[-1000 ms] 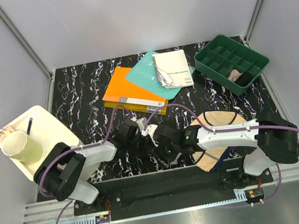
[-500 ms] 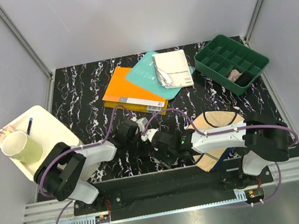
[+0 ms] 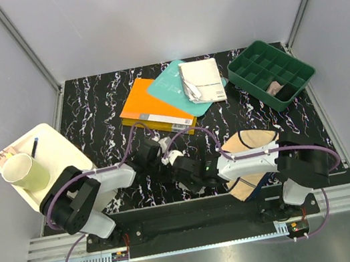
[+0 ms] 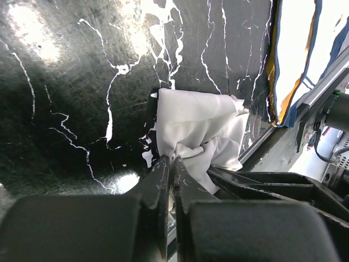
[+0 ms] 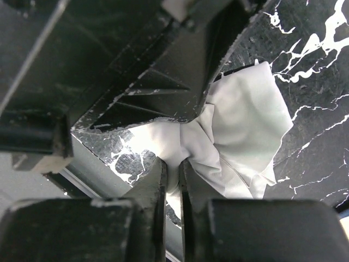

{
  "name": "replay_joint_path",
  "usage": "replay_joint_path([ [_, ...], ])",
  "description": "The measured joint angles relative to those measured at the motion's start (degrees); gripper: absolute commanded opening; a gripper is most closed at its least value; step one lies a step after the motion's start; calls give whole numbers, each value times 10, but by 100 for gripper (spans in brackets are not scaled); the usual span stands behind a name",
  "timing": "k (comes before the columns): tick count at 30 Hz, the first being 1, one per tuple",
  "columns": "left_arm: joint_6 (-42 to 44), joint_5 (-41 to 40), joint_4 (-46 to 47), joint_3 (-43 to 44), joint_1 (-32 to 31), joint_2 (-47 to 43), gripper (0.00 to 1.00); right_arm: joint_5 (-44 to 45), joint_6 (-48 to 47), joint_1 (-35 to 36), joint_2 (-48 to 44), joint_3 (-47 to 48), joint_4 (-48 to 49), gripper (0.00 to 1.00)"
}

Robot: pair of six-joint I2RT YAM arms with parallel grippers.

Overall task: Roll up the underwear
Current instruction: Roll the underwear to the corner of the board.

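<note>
Both claws, left gripper (image 4: 172,161) and right gripper (image 5: 173,164), were pinching the bunched light grey underwear (image 4: 196,123) near 7 o'clock on the table (image 3: 96,104), seemingly from opposite sides to hold the roll tight, while the beige underwear (image 3: 251,141) lay aside at 4 o'clock.

Black, white-veined marble table (image 3: 93,111). Far centre: orange book (image 3: 151,108), overlapped by a teal book (image 3: 171,87), which carries a white booklet (image 3: 201,81). Far right: green compartment tray (image 3: 253,87). Left edge: white tray (image 3: 56,148) bearing a paper cup (image 3: 25,172) and a pen (image 3: 34,147).
</note>
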Motion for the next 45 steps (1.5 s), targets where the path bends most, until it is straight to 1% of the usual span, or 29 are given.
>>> replay_joint_path([
  [1,0,1,-1,0,2,0,23,-2,0,0,0,0,0,6],
  [3,3,0,-8,0,8,-4,32,-9,0,0,0,1,0,4],
  [4,3,0,-15,0,12,-8,38,-16,0,-1,0,1,2,4],
  [6,4,-2,-29,0,20,-22,43,-37,-1,-5,0,2,3,3],
  [7,7,-6,-39,0,25,-33,48,-54,-1,-8,0,3,3,3],
  [11,12,-29,-77,-2,41,-76,55,-121,0,-38,5,6,3,2],
  [15,14,-59,-110,-12,53,-123,56,-197,-1,-77,12,7,5,2],
  [18,18,-66,-124,-17,53,-151,56,-254,-1,-107,20,8,4,1],
  [25,34,-67,-114,-44,53,-200,57,-389,-2,-167,64,23,-2,1],
  [30,40,-56,-92,-58,39,-209,60,-463,-1,-193,100,42,-15,1],
  [33,44,-53,-75,-59,15,-207,60,-497,0,-205,120,53,-23,1],
  [37,49,-46,-51,-59,-9,-198,54,-540,0,-223,146,63,-31,1],
  [45,50,-44,-26,-75,-14,-177,50,-585,2,-243,175,73,-38,1],
])
